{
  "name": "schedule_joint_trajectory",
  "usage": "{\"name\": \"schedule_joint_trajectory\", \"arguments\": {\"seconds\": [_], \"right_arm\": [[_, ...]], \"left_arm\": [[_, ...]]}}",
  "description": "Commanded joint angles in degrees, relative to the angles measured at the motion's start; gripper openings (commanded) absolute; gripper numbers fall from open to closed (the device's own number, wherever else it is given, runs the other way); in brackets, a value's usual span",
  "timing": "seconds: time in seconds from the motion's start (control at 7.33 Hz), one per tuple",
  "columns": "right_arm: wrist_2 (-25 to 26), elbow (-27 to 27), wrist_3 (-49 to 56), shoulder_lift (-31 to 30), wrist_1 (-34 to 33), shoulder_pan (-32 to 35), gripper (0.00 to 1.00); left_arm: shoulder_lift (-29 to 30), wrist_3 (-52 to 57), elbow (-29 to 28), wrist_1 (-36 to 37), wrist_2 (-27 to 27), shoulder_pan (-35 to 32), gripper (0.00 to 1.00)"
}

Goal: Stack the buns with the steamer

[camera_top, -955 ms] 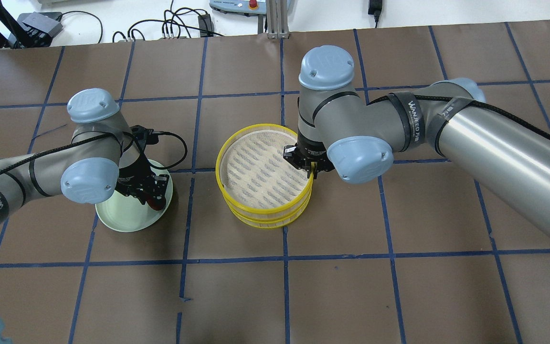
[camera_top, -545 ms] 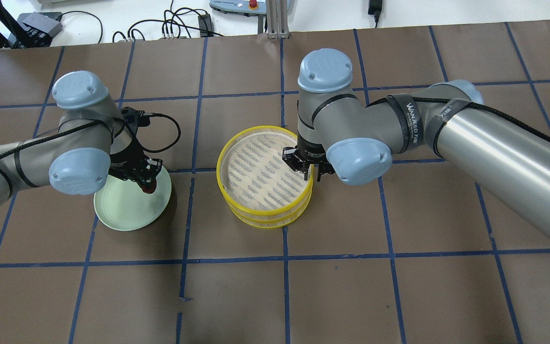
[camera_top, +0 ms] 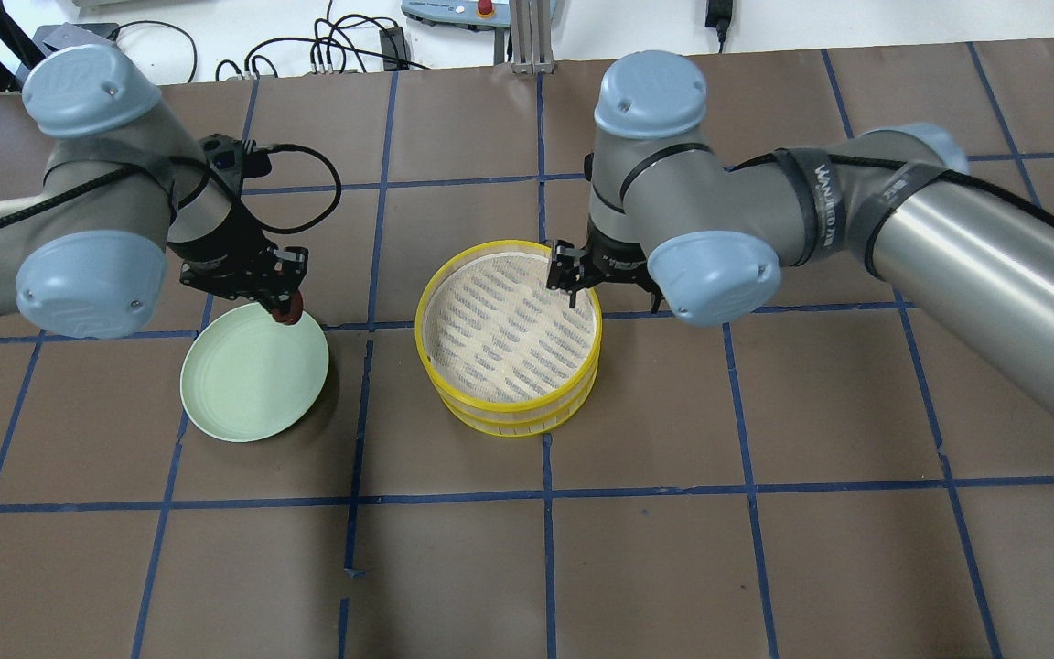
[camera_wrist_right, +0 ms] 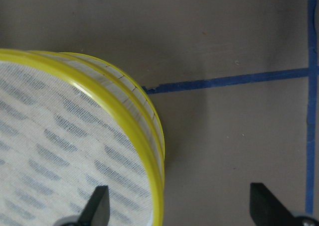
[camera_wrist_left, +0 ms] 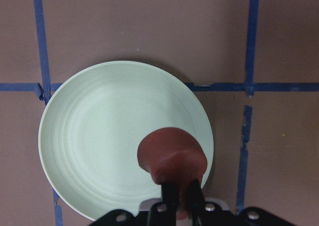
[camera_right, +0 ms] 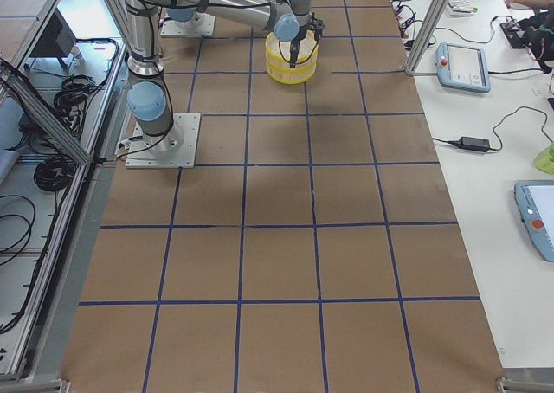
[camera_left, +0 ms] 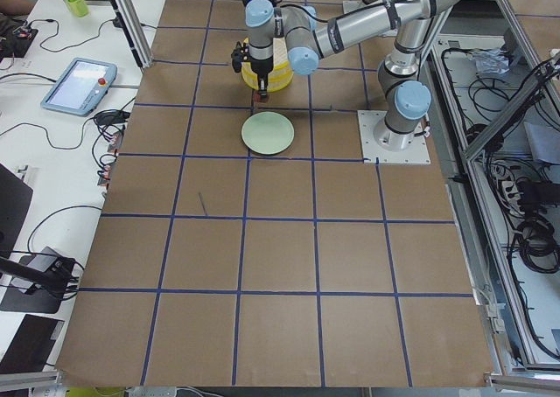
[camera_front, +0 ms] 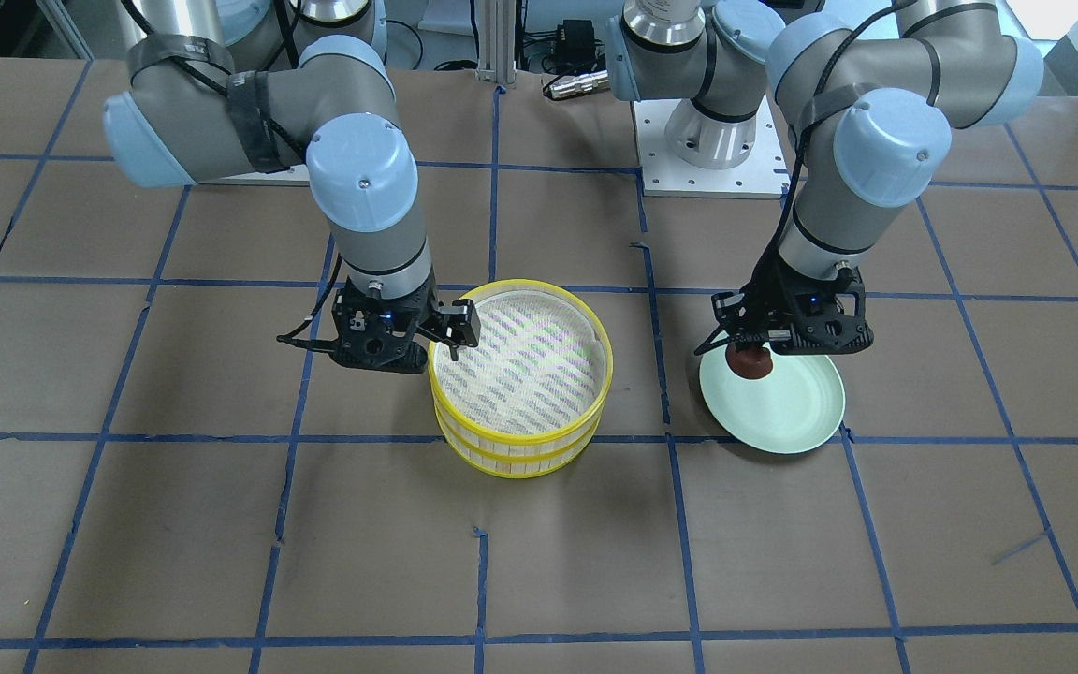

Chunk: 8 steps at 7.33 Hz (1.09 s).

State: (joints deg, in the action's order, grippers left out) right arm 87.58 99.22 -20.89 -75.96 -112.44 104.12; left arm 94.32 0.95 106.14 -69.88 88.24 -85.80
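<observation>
Above plate [camera_front: 796,412], brown bun [camera_front: 750,360], long axis level

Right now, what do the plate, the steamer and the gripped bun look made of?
Plate: likely plastic or melamine, pale green, satin, with faint moulded rings.
Steamer: glossy yellow plastic-looking hoops, pale lined walls, white woven mesh floor.
Bun: smooth, low-sheen reddish-brown, probably a plastic or rubber replica.

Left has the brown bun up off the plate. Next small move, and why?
Probably carry the left gripper sideways to above the steamer at this height. It is shut on the reddish-brown bun, which hangs clear above the green plate, and the steamer's top mesh looks bare. The right gripper is open at the rim, so aim mid-mesh.
</observation>
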Motion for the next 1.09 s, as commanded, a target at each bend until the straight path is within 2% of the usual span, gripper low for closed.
{"name": "schedule_joint_trajectory", "arguments": {"seconds": [0.0, 0.14, 0.27, 0.41, 0.55, 0.95], "right_arm": [[-0.75, -5.67, 5.47, -6.45, 14.27, -7.58, 1.0], [-0.66, -8.14, 7.08, -10.66, 22.44, -9.79, 1.0], [-0.66, -10.43, 10.14, -13.05, 27.05, -11.9, 1.0], [-0.66, -12.28, 11.04, -14.73, 27.44, -12.45, 1.0], [0.12, -12.12, 12.0, -15.44, 27.97, -12.1, 1.0], [0.13, -12.12, 18.75, -15.62, 27.89, -11.75, 1.0]], "left_arm": [[1.29, -13.79, -7.07, -2.82, -5.77, -9.95, 0.03], [3.83, -18.48, -7.96, -2.29, -5.97, -14.18, 0.04], [6.73, -21.39, -7.36, 2.07, -6.06, -16.57, 0.08], [9.19, -23.08, -6.83, 5.59, -5.97, -17.2, 0.67], [9.83, -23.01, -6.83, 5.8, -5.97, -17.21, 1.0], [9.22, -19.34, -7.96, 5.63, -4.49, -16.51, 1.0]]}}
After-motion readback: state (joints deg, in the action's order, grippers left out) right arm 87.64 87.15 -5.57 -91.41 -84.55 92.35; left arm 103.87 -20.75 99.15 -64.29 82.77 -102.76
